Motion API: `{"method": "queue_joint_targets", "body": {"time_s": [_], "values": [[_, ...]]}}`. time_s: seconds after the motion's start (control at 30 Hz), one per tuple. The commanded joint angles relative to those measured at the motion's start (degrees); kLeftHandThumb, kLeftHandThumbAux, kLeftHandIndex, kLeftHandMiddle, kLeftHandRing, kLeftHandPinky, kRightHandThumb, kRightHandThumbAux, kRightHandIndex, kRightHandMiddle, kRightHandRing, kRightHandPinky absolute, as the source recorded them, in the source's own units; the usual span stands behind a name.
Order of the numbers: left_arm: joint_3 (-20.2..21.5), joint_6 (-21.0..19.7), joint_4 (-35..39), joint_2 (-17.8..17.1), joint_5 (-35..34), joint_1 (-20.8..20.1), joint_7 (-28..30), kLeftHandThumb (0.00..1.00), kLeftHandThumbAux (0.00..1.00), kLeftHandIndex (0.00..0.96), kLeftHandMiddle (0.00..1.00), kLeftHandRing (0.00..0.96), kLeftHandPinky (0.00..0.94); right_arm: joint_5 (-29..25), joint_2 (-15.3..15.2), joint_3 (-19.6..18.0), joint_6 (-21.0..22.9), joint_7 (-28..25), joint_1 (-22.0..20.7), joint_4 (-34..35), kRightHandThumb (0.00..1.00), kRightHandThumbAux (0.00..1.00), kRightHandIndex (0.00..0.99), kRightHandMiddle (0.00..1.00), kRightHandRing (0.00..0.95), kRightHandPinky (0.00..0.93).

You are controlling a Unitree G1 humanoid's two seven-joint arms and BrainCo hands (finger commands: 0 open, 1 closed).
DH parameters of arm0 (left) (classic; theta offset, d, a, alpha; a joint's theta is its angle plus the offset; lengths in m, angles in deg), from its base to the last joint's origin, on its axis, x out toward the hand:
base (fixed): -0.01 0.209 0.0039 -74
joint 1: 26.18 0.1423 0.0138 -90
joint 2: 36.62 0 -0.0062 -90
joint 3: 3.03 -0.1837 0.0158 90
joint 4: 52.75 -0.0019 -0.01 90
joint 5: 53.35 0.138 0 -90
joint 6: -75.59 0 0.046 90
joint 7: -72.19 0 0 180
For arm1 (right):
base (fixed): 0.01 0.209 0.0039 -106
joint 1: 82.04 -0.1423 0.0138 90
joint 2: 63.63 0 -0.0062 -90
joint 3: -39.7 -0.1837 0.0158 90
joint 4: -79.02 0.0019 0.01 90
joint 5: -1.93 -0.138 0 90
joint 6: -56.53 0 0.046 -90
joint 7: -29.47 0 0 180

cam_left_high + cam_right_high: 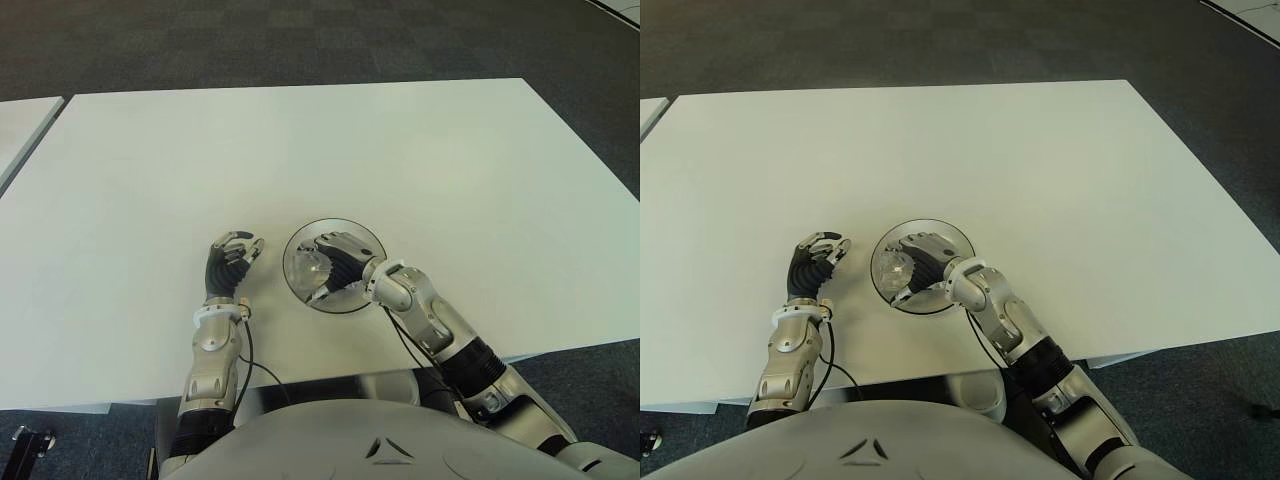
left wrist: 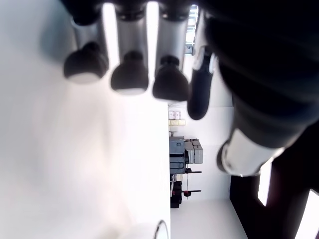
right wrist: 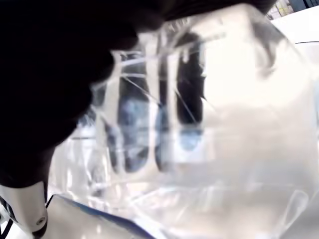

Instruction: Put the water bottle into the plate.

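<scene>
No readable label. My right hand (image 1: 340, 262) is opening around the clear water bottle (image 1: 308, 270) over the plate (image 1: 372, 238); my left hand (image 1: 228, 262) is idling left of it, fingers loosely curled, empty.

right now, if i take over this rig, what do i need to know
Right hand: opening around the bottle, over the plate.
Left hand: holds nothing, fingers loosely curled, to the left of the plate above the table.
Done: bottle brought to the plate.
Left: cannot tell if it already rests on the plate; finish opening the right hand, withdraw.
</scene>
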Motion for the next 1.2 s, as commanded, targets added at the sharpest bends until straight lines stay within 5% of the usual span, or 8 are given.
{"method": "queue_joint_targets", "body": {"time_s": [0.03, 0.33, 1.2], "values": [[0.0, -0.9, -1.4, -0.1, 0.2, 0.4, -0.5, 0.704, 0.719, 0.438, 0.846, 0.853, 0.855, 0.4, -1.7, 1.5, 0.1, -3.0, 0.8, -0.8, 0.266, 0.660, 0.036, 0.037, 0.052, 0.104], [0.0, -0.5, -1.2, -0.1, 0.4, 0.5, -0.5, 0.704, 0.720, 0.438, 0.850, 0.857, 0.859, 0.3, -2.4, 1.6, -3.1, -0.7, 0.9, -1.1, 0.210, 0.608, 0.001, 0.001, 0.001, 0.005], [0.3, -0.9, -1.5, -0.1, 0.0, 0.5, -0.4, 0.701, 0.721, 0.438, 0.845, 0.852, 0.850, 1.2, -1.5, -1.3, -10.8, 16.8, 3.5, -2.2, 0.178, 0.427, 0.000, 0.000, 0.000, 0.000]]}}
